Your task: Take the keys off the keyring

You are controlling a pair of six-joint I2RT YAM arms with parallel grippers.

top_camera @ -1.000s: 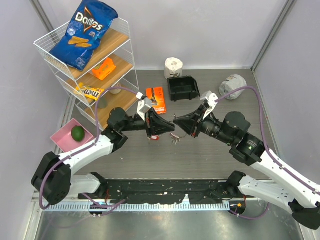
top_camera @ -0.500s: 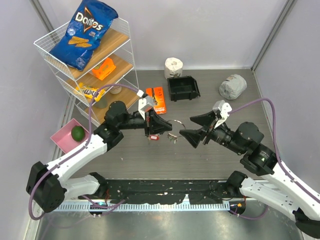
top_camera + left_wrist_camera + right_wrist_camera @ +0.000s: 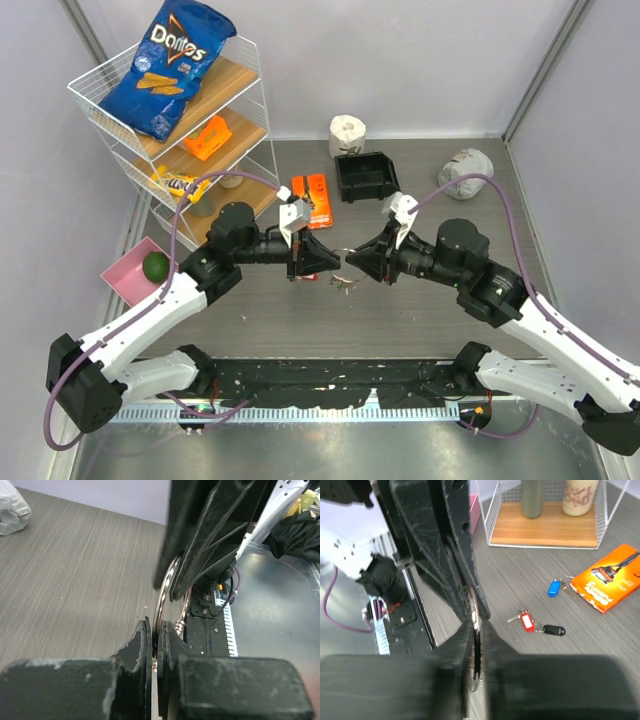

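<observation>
The keyring [image 3: 162, 597] is a thin silver ring held in the air above the middle of the table. My left gripper [image 3: 333, 262] is shut on one side of it, the ring pinched between its jaws in the left wrist view [image 3: 154, 626]. My right gripper [image 3: 352, 262] faces it tip to tip and is closing on the other side of the ring [image 3: 476, 617]. A small bunch of silver keys [image 3: 345, 284] hangs under the ring. Loose on the table lie a red-tagged key [image 3: 526, 621], a black-headed key [image 3: 554, 630] and a blue-tagged key [image 3: 553, 588].
An orange razor packet [image 3: 317, 198] lies just behind the grippers. A black bin [image 3: 366, 176], a paper roll [image 3: 347, 133] and a crumpled grey bag [image 3: 465, 172] sit at the back. A wire shelf [image 3: 235, 110] with snacks stands back left, beside a pink tray [image 3: 125, 280] holding a green fruit.
Half a second ago my right gripper was open and drawn back to the right. It has come back and is closing on the ring. My left gripper kept its hold and shifted slightly left and toward the front.
</observation>
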